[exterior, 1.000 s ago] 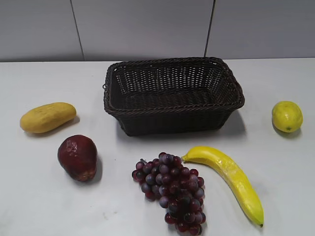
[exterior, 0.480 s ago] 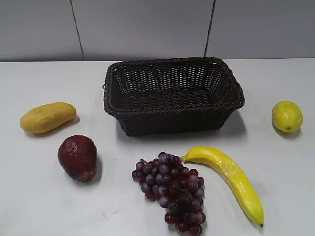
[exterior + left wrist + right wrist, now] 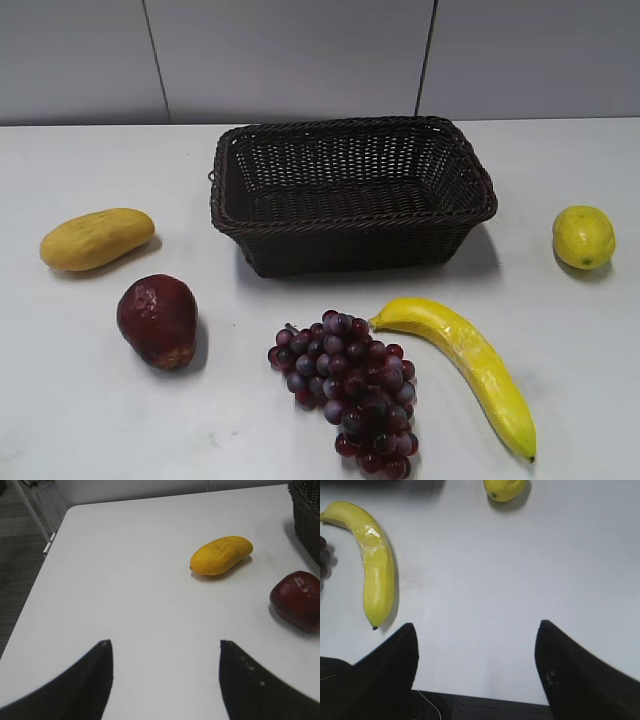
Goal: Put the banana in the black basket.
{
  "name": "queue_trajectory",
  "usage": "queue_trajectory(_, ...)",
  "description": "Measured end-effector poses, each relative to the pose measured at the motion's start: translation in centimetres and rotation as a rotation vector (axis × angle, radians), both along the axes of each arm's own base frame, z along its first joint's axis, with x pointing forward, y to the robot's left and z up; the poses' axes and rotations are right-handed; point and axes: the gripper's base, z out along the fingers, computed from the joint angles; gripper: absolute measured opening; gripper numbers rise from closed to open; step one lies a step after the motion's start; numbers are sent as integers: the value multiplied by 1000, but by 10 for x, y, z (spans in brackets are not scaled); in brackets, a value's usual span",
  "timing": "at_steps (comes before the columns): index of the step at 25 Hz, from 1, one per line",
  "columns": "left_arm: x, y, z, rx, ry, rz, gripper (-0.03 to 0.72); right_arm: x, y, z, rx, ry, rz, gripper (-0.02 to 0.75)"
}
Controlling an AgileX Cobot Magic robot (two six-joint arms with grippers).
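The banana [image 3: 468, 362] lies on the white table at the front right, in front of the black basket [image 3: 352, 232], which stands empty at the middle back. The banana also shows in the right wrist view [image 3: 374, 560], up and left of my right gripper [image 3: 476, 625], which is open and empty over the table's near edge. My left gripper [image 3: 166, 642] is open and empty over bare table at the left. Only the basket's corner [image 3: 306, 510] shows in the left wrist view. Neither gripper shows in the exterior view.
A stubby yellow fruit [image 3: 97, 238] and a dark red fruit [image 3: 157, 319] lie at the left; both show in the left wrist view [image 3: 221, 555], [image 3: 297, 599]. A bunch of purple grapes [image 3: 352, 388] lies beside the banana. A lemon [image 3: 583, 237] sits at the right.
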Motion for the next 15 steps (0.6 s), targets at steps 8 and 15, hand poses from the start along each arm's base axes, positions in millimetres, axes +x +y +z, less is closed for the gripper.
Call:
queue_trajectory(8,0,0,0,0,0,0,492,49,6,-16,1,118,49,554)
queue_trajectory(15,0,0,0,0,0,0,492,74,18,-41,-15,221,126,554)
